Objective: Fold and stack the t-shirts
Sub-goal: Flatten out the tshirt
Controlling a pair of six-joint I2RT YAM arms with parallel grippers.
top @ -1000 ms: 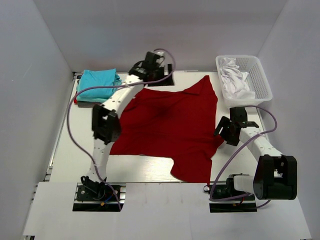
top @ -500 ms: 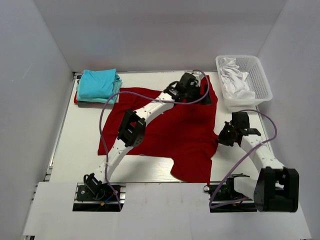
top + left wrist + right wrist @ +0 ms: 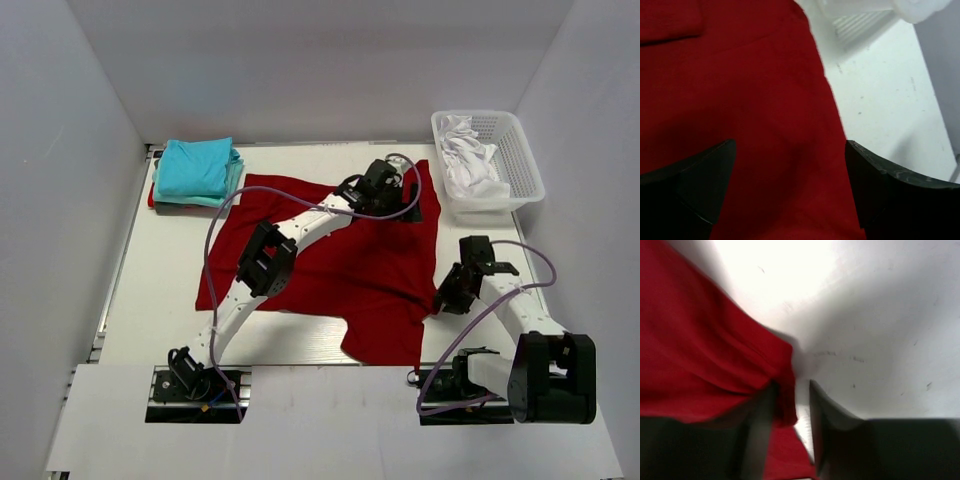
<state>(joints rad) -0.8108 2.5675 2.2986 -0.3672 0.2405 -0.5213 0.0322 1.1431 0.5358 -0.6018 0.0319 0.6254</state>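
The dark red t-shirt (image 3: 330,262) lies spread flat across the middle of the table. Folded turquoise t-shirts (image 3: 197,168) are stacked at the back left. My left gripper (image 3: 402,207) hovers wide open over the red shirt's back right part; in the left wrist view, red cloth (image 3: 750,100) fills the space between the left gripper's (image 3: 790,150) fingers, near the shirt's right edge. My right gripper (image 3: 447,300) is at the shirt's right edge. In the right wrist view its (image 3: 792,390) jaws stand narrowly apart, with the shirt's edge (image 3: 782,370) against the left finger and a gap to the right one.
A white mesh basket (image 3: 522,160) holding white cloth (image 3: 468,160) stands at the back right, close to the left gripper. White walls enclose the table on three sides. Bare table (image 3: 150,290) lies left of the red shirt.
The left arm swung from the back middle across to the shirt's back right part. The right gripper moved nearer along the shirt's right edge, and its jaws came close together.
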